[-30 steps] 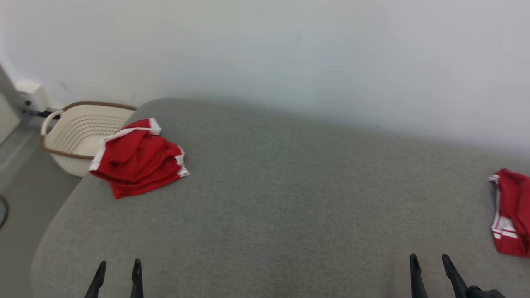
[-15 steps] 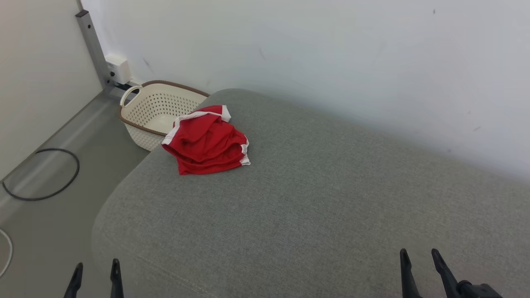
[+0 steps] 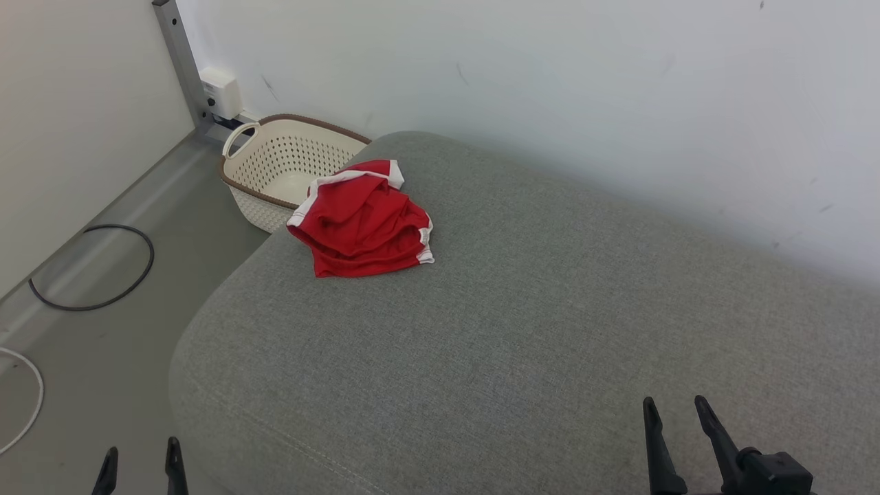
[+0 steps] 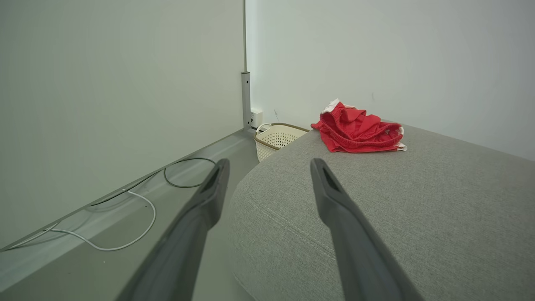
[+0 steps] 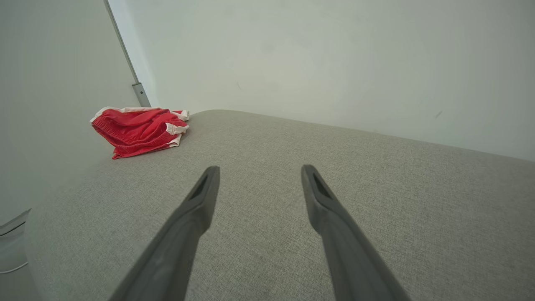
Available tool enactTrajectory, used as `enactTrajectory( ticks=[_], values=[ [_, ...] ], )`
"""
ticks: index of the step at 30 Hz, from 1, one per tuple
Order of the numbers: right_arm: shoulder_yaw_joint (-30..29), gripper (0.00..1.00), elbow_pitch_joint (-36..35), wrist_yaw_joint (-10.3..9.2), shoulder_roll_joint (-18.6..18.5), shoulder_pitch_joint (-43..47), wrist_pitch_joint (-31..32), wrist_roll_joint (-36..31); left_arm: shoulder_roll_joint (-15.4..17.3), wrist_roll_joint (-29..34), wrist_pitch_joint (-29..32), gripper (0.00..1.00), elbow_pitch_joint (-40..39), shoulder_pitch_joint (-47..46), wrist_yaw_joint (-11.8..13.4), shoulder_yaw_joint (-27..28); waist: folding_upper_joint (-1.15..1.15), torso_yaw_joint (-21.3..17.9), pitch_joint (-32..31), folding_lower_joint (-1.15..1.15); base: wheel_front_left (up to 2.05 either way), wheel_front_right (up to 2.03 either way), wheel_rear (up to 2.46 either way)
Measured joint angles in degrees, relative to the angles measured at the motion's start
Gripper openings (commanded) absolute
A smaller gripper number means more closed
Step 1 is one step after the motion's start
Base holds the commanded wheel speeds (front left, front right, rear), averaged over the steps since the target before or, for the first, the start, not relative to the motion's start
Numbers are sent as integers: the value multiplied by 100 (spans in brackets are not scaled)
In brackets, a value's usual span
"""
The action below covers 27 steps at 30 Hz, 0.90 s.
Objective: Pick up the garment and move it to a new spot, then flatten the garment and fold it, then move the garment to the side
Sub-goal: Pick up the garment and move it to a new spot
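The garment (image 3: 362,221) is a crumpled pair of red shorts with white trim, lying at the far left corner of a grey cushioned surface (image 3: 550,323). It also appears in the left wrist view, garment (image 4: 359,131), and in the right wrist view, garment (image 5: 140,129). My left gripper (image 3: 141,454) stands open at the lower left, over the floor beside the cushion's near corner, with nothing between its fingers. My right gripper (image 3: 674,411) stands open at the lower right above the cushion, far from the garment. In the wrist views the left gripper (image 4: 267,167) and the right gripper (image 5: 257,173) are both empty.
A cream perforated basket (image 3: 275,168) with a brown rim stands on the floor behind the cushion's left corner, next to the garment. A black cable loop (image 3: 89,268) and a white cable (image 3: 27,405) lie on the floor at the left. White walls close in behind and at the left.
The head camera has turned left, so the whole picture has shifted right. A second red garment at the right edge has gone out of frame. Both grippers stay open.
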Motion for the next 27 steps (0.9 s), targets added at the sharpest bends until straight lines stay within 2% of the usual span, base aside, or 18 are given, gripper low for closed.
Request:
enactTrajectory(
  ticks=[6, 11, 14, 21, 27],
  values=[
    [-1, 100, 21, 0, 1, 9, -34, 19, 7, -54, 29, 100, 23, -88, -25, -18, 0, -26, -29, 0, 0, 0, 0],
    [-44, 100, -3, -1, -2, 103, -81, 70, 108, -225, 170, 100, 159, -533, -258, -49, 0, -83, -86, 0, 0, 0, 0],
    [62, 100, -57, 0, 4, -27, -76, 68, 297, -308, 245, 100, 250, -823, -372, 57, -1, -194, -112, -1, 0, 0, 0],
    [547, 100, -183, -1, 9, -582, -13, 58, 591, -627, 489, 100, 445, -1845, -609, 286, -1, -638, -2, 0, 0, 0, 0],
    [1033, 100, -163, -1, 10, -1045, -51, 84, 893, -888, 670, 100, 948, -2910, -764, 476, -1, -1205, 296, 0, 0, 0, 0]
  ],
)
